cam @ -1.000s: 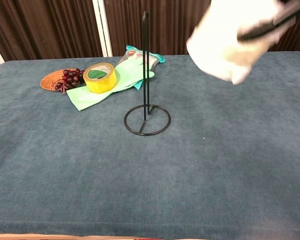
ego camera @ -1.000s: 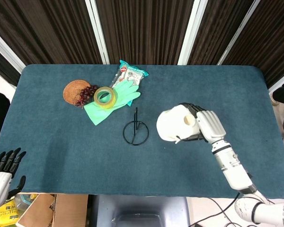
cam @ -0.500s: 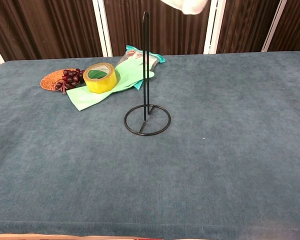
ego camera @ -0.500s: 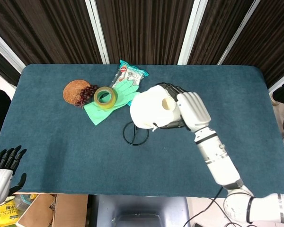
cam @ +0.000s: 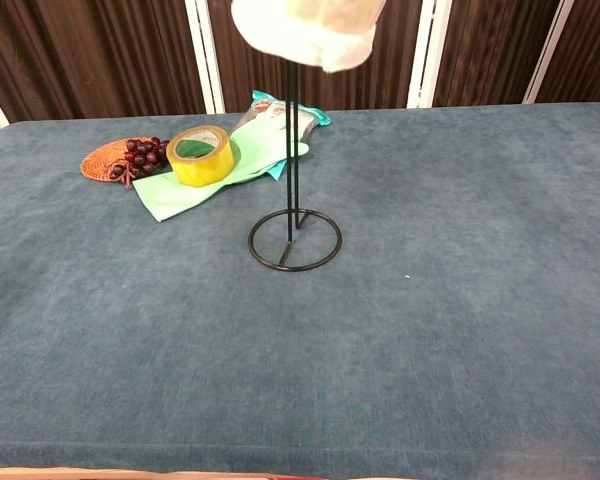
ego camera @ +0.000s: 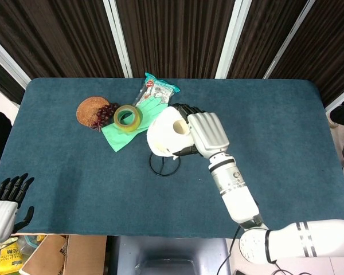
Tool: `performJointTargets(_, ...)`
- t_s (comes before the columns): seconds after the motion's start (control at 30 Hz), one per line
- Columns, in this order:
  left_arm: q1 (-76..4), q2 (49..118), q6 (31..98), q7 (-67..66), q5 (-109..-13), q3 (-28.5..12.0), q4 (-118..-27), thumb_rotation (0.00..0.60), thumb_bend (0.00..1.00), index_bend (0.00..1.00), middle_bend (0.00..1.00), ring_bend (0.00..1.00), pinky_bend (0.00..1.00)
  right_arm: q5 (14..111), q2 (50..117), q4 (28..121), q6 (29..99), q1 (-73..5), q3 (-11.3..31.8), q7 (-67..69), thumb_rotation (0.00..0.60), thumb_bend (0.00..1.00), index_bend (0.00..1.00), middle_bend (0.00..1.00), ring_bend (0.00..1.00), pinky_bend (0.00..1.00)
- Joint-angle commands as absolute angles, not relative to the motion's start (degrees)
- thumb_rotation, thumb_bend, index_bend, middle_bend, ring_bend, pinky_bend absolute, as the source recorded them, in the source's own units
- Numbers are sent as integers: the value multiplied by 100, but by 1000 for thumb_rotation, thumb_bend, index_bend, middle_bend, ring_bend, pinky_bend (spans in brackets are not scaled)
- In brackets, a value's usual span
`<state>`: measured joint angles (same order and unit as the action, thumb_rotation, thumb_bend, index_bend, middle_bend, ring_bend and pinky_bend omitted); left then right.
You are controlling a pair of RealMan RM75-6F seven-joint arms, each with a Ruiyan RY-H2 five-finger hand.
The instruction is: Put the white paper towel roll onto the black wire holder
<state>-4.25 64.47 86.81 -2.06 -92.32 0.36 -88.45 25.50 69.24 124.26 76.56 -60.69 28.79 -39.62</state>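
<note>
Head view: right hand [ego camera: 207,133] grips the roll [ego camera: 167,132] directly above the holder [ego camera: 164,165], core lined up to slide down its post.

Even, bright overhead light; only faint shadows on the teal cloth-covered table [cam: 460,330]. Both views sharp, the white paper towel roll [cam: 305,30] slightly overexposed.

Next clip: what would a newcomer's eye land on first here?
The white roll, gripped by the right hand, held high over the black wire holder at mid-table, about at the post's top. Behind to the left lies a cluster: yellow tape on a green glove, beside grapes.
</note>
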Motion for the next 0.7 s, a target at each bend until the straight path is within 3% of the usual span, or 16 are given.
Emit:
performJointTargets(0.03,-448,6466,8653,-193,-9205,18,-8823,600,497,0,0,0,53,2378,7064,12320,7789,-6221,2789,-4134,600,115,846,695,670,586)
performJointTargets(0.5,-610,6615,8470,-192,-9057,-86,-8690,600,497,0,0,0,53,2146,7571,11819,7980,-6541,2635,-4334,600,115,828,695,663,579)
performJointTargets(0.57,-638,6642,8439,-201,-9048,-94,-8671,600,497,0,0,0,53,2111,7634,11757,7931,-6546,2629,-4280,600,115,758,689,631,571)
performJointTargets(0.67,-666,6677,8426,-202,-9029,-115,-8640,600,497,0,0,0,53,2242,7675,11703,7805,-6470,2629,-4032,600,114,428,553,508,519)
performJointTargets(0.7,-674,6687,8422,-198,-9017,-125,-8629,600,497,0,0,0,53,2262,7664,11704,7748,-6442,2626,-3966,600,114,241,455,416,468)
